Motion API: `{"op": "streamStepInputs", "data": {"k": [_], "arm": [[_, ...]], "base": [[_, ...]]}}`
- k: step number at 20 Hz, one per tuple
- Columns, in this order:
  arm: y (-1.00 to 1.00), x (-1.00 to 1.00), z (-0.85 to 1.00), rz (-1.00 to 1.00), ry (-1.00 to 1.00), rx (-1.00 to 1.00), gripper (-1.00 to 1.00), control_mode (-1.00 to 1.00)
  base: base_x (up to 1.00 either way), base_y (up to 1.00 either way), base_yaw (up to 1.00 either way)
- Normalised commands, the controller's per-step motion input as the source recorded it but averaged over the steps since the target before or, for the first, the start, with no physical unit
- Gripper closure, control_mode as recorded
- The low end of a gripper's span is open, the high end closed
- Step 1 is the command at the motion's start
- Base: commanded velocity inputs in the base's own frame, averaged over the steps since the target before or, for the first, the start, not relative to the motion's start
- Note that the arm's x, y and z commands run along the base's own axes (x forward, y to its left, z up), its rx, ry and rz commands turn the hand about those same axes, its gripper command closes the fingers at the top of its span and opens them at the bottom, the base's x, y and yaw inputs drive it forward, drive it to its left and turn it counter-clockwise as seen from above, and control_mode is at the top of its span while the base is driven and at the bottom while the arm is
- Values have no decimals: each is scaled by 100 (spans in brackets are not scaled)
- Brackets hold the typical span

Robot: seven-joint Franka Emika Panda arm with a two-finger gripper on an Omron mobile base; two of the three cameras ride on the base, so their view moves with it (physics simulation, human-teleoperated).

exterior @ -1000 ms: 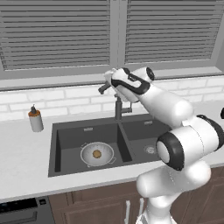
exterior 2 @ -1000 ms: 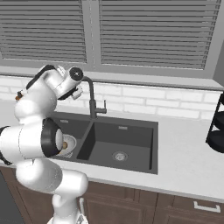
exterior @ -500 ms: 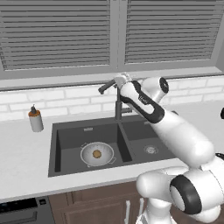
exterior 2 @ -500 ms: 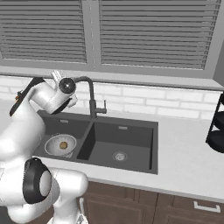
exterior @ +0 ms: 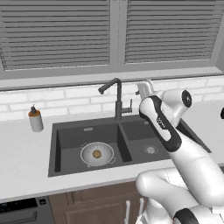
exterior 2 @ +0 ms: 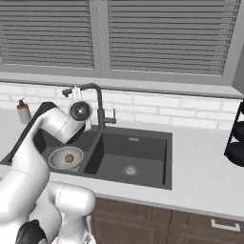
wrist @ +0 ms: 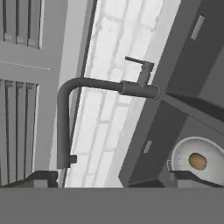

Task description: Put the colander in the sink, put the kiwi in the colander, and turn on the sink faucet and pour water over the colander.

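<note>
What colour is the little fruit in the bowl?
Brown. The kiwi shows best in the hand view, inside the colander.

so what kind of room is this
A kitchen, rendered rather than real. A dark grey double-basin sink is set into a pale counter under slatted window blinds, with a thin black gooseneck faucet behind it and a white-grey perforated colander holding a small brown kiwi.

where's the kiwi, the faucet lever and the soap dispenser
kiwi [exterior: 96, 154]: left base view, middle of the brown fruit lying in the colander.
faucet lever [wrist: 134, 60]: hand view, on the thin handle.
soap dispenser [exterior: 36, 122]: left base view, on its grey body.
</note>
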Motion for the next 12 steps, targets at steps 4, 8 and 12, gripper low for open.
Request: {"op": "streamStepInputs", "data": {"k": [4,8,12], "arm": [[-70,0,-10,-21,5,37,-100,-100],[-56,0,-14,-20,0,37,-100,-100],[-31,0,-23,-19,0,41,-100,-100]], "base": [[0,0,0],[0,0,0],[0,0,0]]}}
